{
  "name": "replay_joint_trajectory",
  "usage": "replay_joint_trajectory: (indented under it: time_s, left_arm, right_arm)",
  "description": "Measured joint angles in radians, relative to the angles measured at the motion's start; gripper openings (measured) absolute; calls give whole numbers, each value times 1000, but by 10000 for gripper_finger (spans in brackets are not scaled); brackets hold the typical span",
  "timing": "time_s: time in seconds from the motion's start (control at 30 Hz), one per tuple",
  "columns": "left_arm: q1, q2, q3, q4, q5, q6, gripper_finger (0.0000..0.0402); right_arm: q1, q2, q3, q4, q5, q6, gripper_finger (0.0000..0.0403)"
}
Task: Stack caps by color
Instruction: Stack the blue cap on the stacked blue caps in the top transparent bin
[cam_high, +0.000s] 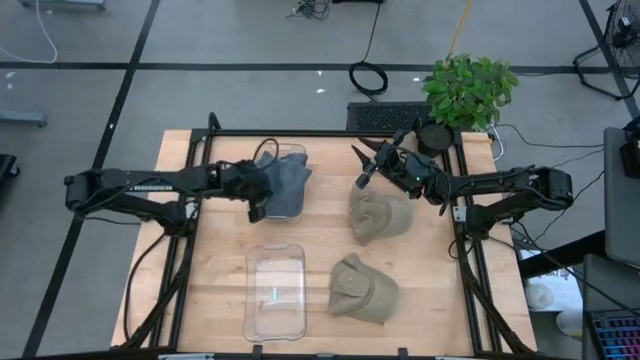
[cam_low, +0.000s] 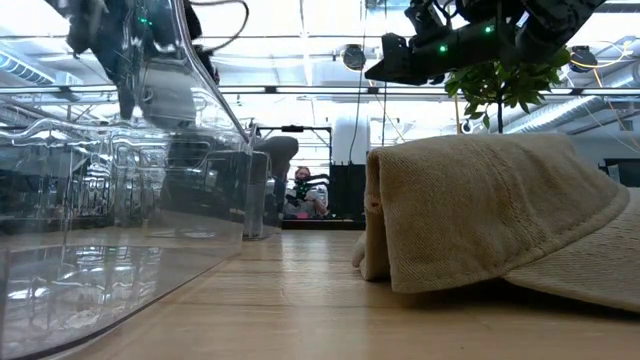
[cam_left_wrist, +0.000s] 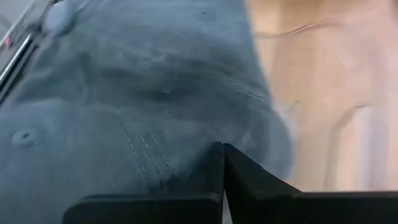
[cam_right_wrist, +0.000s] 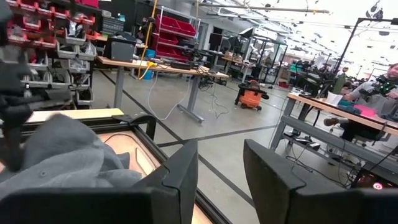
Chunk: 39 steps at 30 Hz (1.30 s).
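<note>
Nearest the table's front edge: one empty clear bin (cam_high: 275, 290) and, beside it, one tan cap (cam_high: 362, 290) lying flat on the wood. Farther back, a second tan heap (cam_high: 379, 214), cap count within it not resolvable. Far left, a second clear bin (cam_high: 284, 205) holding the blue-grey caps (cam_high: 285, 176), stacked; number in the pile cannot be told. Left gripper (cam_high: 256, 196) is at that pile, fingers (cam_left_wrist: 214, 171) closed together against the blue-grey fabric. Right gripper (cam_high: 366, 165) is raised above the table beyond the tan heap, fingers (cam_right_wrist: 177, 171) spread apart, holding nothing.
</note>
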Motion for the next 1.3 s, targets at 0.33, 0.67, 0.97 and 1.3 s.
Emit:
replay_joint_trajectory:
  time_s: [0.33,0.67,0.97,1.3]
  left_arm:
    - [129,158,4,46,26,-4,2]
    - [137,128,12,47,7,5,6]
    - [59,53,102,44,-113,71,7]
    - [-13,158,134,202,26,147,3]
  right_arm:
    - [0,0,0,-19,0,1,114]
    - [0,0,0,-44,0,25,114]
    - [0,0,0,-51,0,24,114]
    - [0,0,0,-51,0,24,114]
